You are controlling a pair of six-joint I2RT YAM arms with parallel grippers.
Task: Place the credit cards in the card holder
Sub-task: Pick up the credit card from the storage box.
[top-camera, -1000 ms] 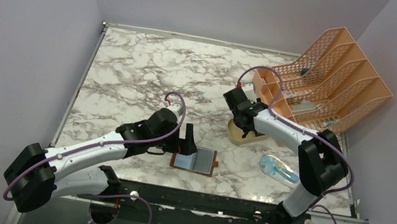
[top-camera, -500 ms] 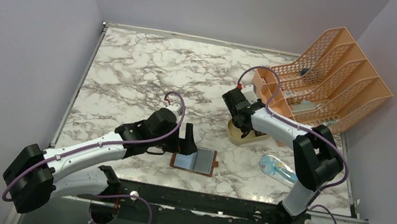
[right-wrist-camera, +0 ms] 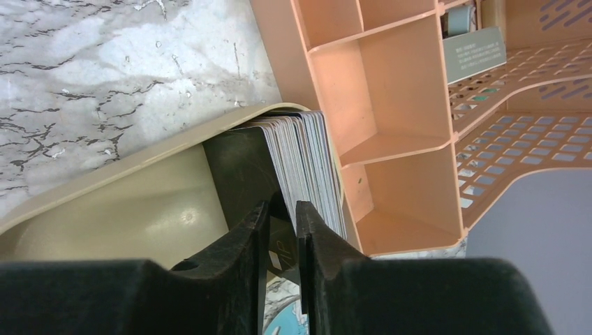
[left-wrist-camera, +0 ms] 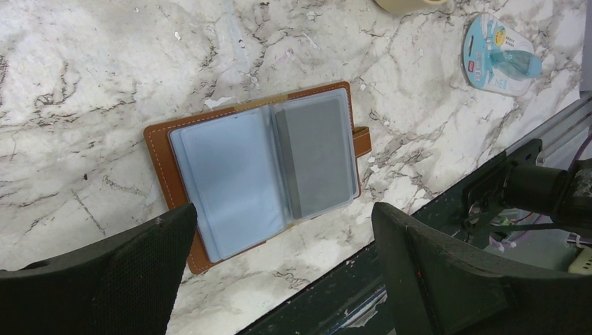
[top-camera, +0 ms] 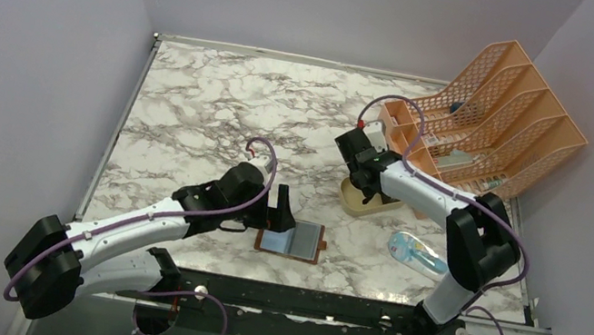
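The card holder (left-wrist-camera: pixel 230 164) lies open on the marble, brown leather with clear sleeves, and a grey card (left-wrist-camera: pixel 315 155) sits in its right sleeve. My left gripper (left-wrist-camera: pixel 284 213) hovers just over its near edge, jaws wide open and empty; the top view shows that gripper (top-camera: pixel 280 215) beside the card holder (top-camera: pixel 292 239). The credit cards (right-wrist-camera: pixel 304 157) stand on edge as a pale stack at the right end of a tan tray (right-wrist-camera: pixel 105 185), with a dark card (right-wrist-camera: pixel 237 164) leaning before them. My right gripper (right-wrist-camera: pixel 283 209) reaches into the tray, its jaws a narrow gap apart around the dark card's edge.
An orange mesh file rack (top-camera: pixel 492 110) stands right behind the tan tray (top-camera: pixel 353 203), its wall (right-wrist-camera: pixel 391 70) almost touching the card stack. A blue-and-clear packet (top-camera: pixel 417 251) lies near the right arm's base. The table's front edge and a dark rail run just below the card holder.
The right gripper's jaws have narrowed a lot over the card stack while the wrist shifted slightly. The left arm and the card holder have not moved.
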